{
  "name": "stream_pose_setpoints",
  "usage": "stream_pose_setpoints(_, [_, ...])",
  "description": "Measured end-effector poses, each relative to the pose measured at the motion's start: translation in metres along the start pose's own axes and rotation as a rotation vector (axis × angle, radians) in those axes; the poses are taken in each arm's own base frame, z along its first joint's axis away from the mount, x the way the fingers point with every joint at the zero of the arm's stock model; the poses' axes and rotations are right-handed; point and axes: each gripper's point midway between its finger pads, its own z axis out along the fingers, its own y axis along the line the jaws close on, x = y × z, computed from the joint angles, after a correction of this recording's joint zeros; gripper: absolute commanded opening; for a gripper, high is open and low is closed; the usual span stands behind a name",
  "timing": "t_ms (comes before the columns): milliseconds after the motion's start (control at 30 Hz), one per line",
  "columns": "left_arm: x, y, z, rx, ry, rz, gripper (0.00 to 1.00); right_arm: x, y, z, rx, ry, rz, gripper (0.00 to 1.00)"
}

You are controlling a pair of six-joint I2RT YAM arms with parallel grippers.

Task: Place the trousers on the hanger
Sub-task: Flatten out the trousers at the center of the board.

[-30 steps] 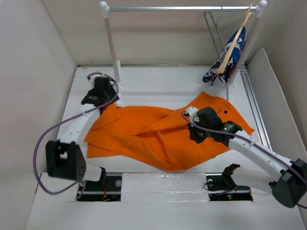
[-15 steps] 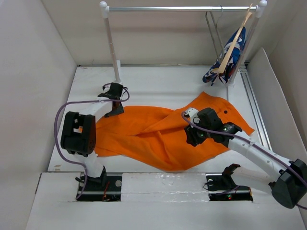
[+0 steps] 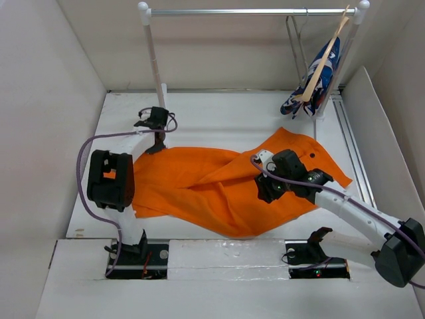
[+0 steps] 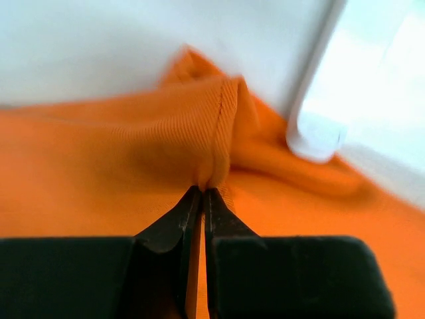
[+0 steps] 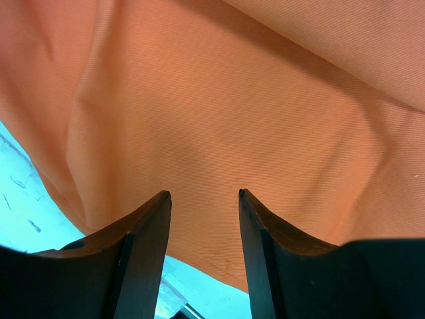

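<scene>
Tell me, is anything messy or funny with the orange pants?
Yes. The trousers lie rumpled and folded over on the table, while the hanger hangs bare on the rail. The left hand pinches one bunched edge.

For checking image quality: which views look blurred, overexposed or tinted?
Left wrist: the trousers sharp only at the fold near the left pincer, the rest soft, upper right washed out; right wrist: fabric weave sharp, the table tinted cyan; top external: even light, sharp.
</scene>
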Motion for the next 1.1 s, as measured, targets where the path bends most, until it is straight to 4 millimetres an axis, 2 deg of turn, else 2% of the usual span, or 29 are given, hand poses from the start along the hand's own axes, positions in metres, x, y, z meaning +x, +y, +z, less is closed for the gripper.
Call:
stream_pose_setpoints(100, [-0.047, 0.024, -0.012, -0.056, -0.086, -0.071, 0.00, 0.002, 0.000, 0.001, -0.001, 0.009, 0.001, 0.51])
stream_pose_setpoints(200, [-0.106, 0.071, -0.021, -0.147, -0.190, -0.196, 0.00, 0.002, -0.001, 0.002, -0.001, 0.012, 0.000, 0.51])
stream_pose_setpoints(267, [-0.138, 0.114, -0.023, -0.235, -0.225, -0.293, 0.22, 0.000, -0.001, 0.001, 0.000, 0.010, 0.001, 0.54])
stream_pose_setpoints(300, [-0.154, 0.133, -0.021, -0.272, -0.237, -0.342, 0.39, -0.002, -0.001, 0.000, 0.001, 0.005, 0.002, 0.56])
stream_pose_setpoints(333, [-0.168, 0.149, -0.015, -0.300, -0.244, -0.388, 0.68, -0.004, -0.001, -0.001, 0.002, 0.000, 0.002, 0.58])
stream_pose_setpoints(367, [-0.177, 0.164, -0.008, -0.327, -0.241, -0.427, 0.76, -0.006, -0.002, -0.002, 0.006, -0.005, 0.003, 0.60])
stream_pose_setpoints(400, [-0.181, 0.176, 0.002, -0.347, -0.230, -0.462, 0.81, -0.009, -0.003, -0.003, 0.011, -0.011, 0.005, 0.61])
stream_pose_setpoints(433, [-0.180, 0.185, 0.011, -0.363, -0.216, -0.483, 0.82, -0.012, -0.005, -0.005, 0.017, -0.018, 0.006, 0.61])
stream_pose_setpoints(533, [-0.151, 0.192, 0.031, -0.382, -0.121, -0.483, 0.88, -0.018, -0.016, -0.010, 0.064, -0.042, 0.035, 0.61])
stream_pose_setpoints(567, [-0.142, 0.189, 0.033, -0.373, -0.096, -0.479, 0.86, -0.019, -0.023, -0.012, 0.089, -0.051, 0.054, 0.57])
stream_pose_setpoints(600, [-0.136, 0.183, 0.032, -0.353, -0.080, -0.475, 0.84, -0.020, -0.031, -0.015, 0.115, -0.058, 0.078, 0.44])
stream_pose_setpoints(633, [-0.132, 0.175, 0.030, -0.327, -0.073, -0.469, 0.81, -0.021, -0.041, -0.020, 0.148, -0.072, 0.113, 0.44])
stream_pose_setpoints(667, [-0.130, 0.164, 0.025, -0.298, -0.078, -0.461, 0.80, -0.022, -0.051, -0.025, 0.180, -0.091, 0.153, 0.12])
stream_pose_setpoints(700, [-0.128, 0.151, 0.018, -0.264, -0.086, -0.444, 0.78, -0.024, -0.063, -0.032, 0.212, -0.119, 0.190, 0.04])
stream_pose_setpoints(767, [-0.125, 0.110, -0.006, -0.176, -0.134, -0.389, 0.76, -0.030, -0.088, -0.046, 0.275, -0.196, 0.275, 0.00])
stream_pose_setpoints(800, [-0.122, 0.089, -0.017, -0.128, -0.152, -0.361, 0.76, -0.032, -0.103, -0.055, 0.312, -0.236, 0.317, 0.03])
stream_pose_setpoints(833, [-0.115, 0.049, -0.039, -0.034, -0.178, -0.302, 0.76, -0.034, -0.116, -0.062, 0.343, -0.271, 0.357, 0.03])
stream_pose_setpoints(900, [-0.095, -0.022, -0.071, 0.145, -0.219, -0.216, 0.76, -0.037, -0.144, -0.072, 0.391, -0.335, 0.433, 0.26])
stream_pose_setpoints(933, [-0.077, -0.054, -0.085, 0.232, -0.214, -0.172, 0.76, -0.038, -0.158, -0.075, 0.406, -0.364, 0.471, 0.36])
stream_pose_setpoints(967, [-0.056, -0.079, -0.093, 0.301, -0.195, -0.130, 0.76, -0.037, -0.172, -0.073, 0.407, -0.382, 0.511, 0.52])
stream_pose_setpoints(1033, [-0.018, -0.110, -0.097, 0.376, -0.137, -0.065, 0.76, -0.033, -0.202, -0.069, 0.417, -0.403, 0.586, 0.63])
stream_pose_setpoints(1067, [0.000, -0.118, -0.094, 0.387, -0.101, -0.038, 0.76, -0.026, -0.219, -0.064, 0.428, -0.398, 0.637, 0.70])
stream_pose_setpoints(1100, [0.013, -0.122, -0.088, 0.387, -0.068, -0.021, 0.76, -0.016, -0.234, -0.058, 0.438, -0.382, 0.684, 0.72])
